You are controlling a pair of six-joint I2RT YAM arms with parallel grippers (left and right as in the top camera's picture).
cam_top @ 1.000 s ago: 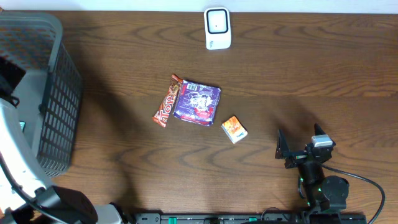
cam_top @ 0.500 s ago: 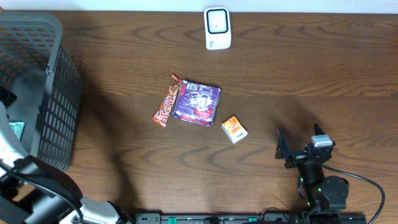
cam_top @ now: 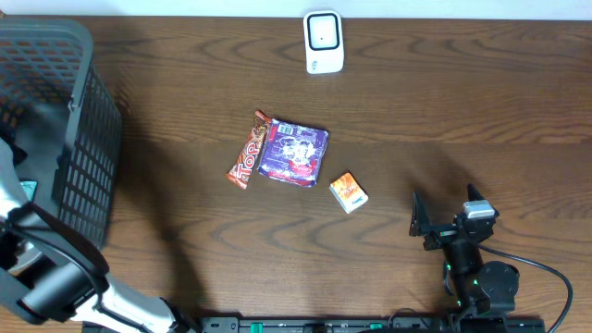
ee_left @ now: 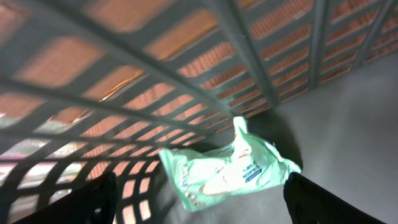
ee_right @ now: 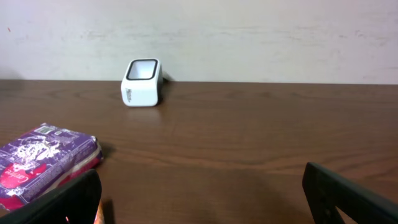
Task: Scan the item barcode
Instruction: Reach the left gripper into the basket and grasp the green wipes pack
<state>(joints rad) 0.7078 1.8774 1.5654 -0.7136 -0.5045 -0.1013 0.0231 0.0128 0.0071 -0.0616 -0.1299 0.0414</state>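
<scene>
Left claw (ee_left: 199, 208): released, fingers spread wide, inside the basket (ee_left: 186, 56)
Green packet (ee_left: 230, 168): crumpled on basket floor just ahead of left claw, not gripped
Right claw (ee_right: 202, 198): released, empty, well above the table (ee_right: 261, 137)
Scanner (ee_right: 142, 83): upright, well ahead of right claw, slightly left
Purple packet (ee_right: 43, 155): ahead-left of right claw, nearer than scanner
Orange box (cam_top: 349, 191): between purple packet and right claw

Dark brown bench (cam_top: 185, 139) with pronounced wavy wood grain, filling nearly the whole overhead view; its surface is matte and carries soft, diffuse shadows. Behind its far edge rises a pale, off-white wall (ee_right: 249, 37), plain and slightly mottled, meeting the bench in a straight horizontal line. Lighting is even, without glare.
</scene>
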